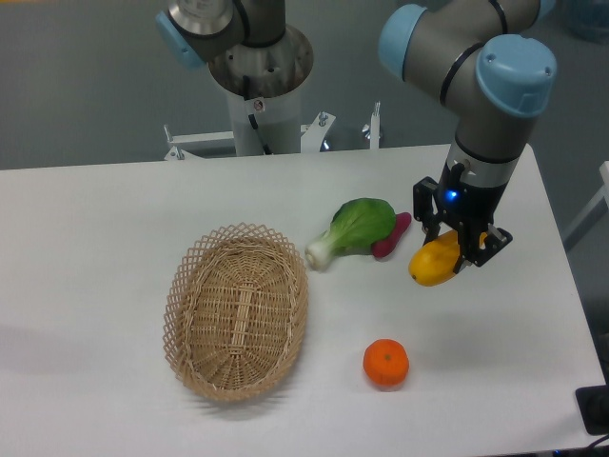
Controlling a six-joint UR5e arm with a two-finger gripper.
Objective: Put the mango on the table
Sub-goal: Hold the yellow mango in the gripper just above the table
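I'm holding the mango (434, 263) clenched in the claw (462, 249), hovering well above the counter (514, 362) beside the purple vegetable (391, 236). Releasing here is risking a roll toward the edge.

The white counter (114, 219) carries a wicker basket (238, 309) at lower left, a green vegetable (354, 228) and purple item (391, 235) at centre, an orange (385, 363) below.

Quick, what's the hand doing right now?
Hand: closed on the smooth yellow-orange oval mango, at the white table.
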